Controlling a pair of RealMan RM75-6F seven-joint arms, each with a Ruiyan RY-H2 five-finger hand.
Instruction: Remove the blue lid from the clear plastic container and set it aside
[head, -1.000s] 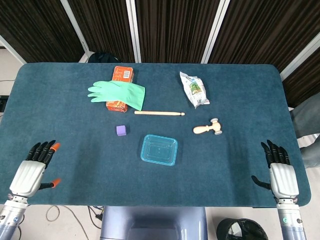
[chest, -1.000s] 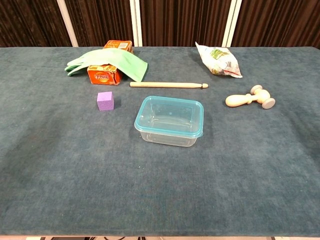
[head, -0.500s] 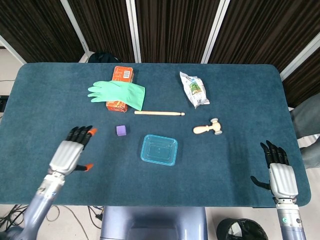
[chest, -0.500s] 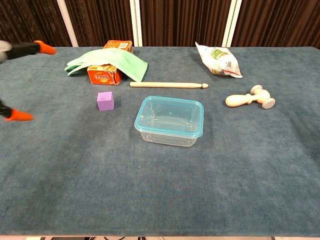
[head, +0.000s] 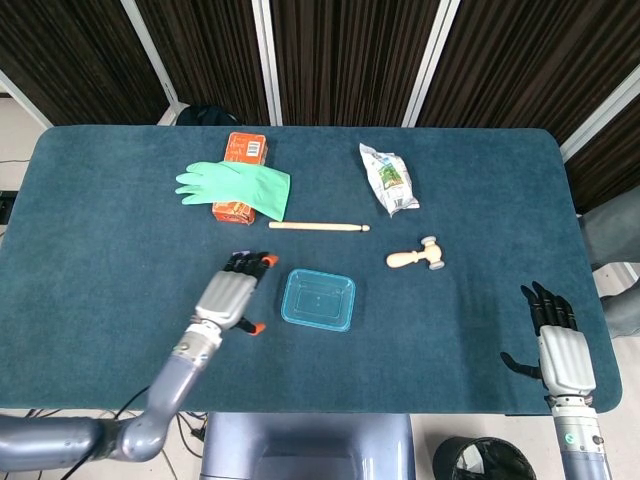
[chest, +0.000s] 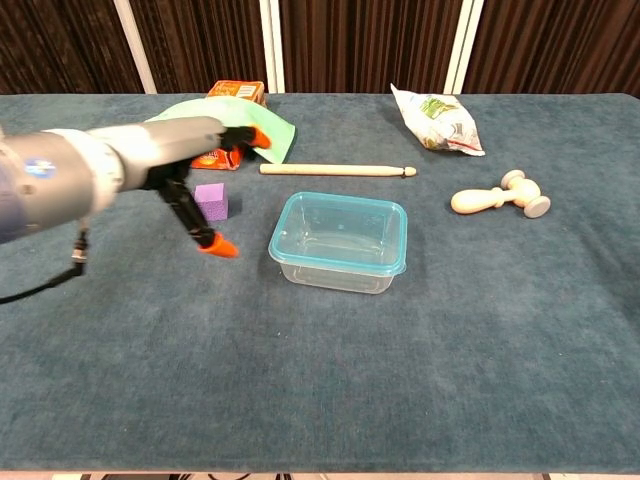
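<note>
The clear plastic container (head: 318, 300) (chest: 340, 243) sits mid-table with its blue lid (head: 319, 297) (chest: 342, 230) on top. My left hand (head: 230, 292) (chest: 190, 165) hovers just left of the container, open, fingers spread with orange tips, holding nothing. It covers part of the purple cube (chest: 211, 200) in the head view. My right hand (head: 560, 345) hovers open at the table's front right edge, far from the container; the chest view does not show it.
A green rubber glove (head: 238, 186) lies over an orange box (head: 242, 153) at the back left. A wooden stick (head: 318, 227) lies behind the container. A wooden mallet (head: 416, 257) and a snack bag (head: 388, 178) are to the right.
My left hand has swept from the front left edge toward the middle and now hovers beside the container. The right hand has barely moved.
</note>
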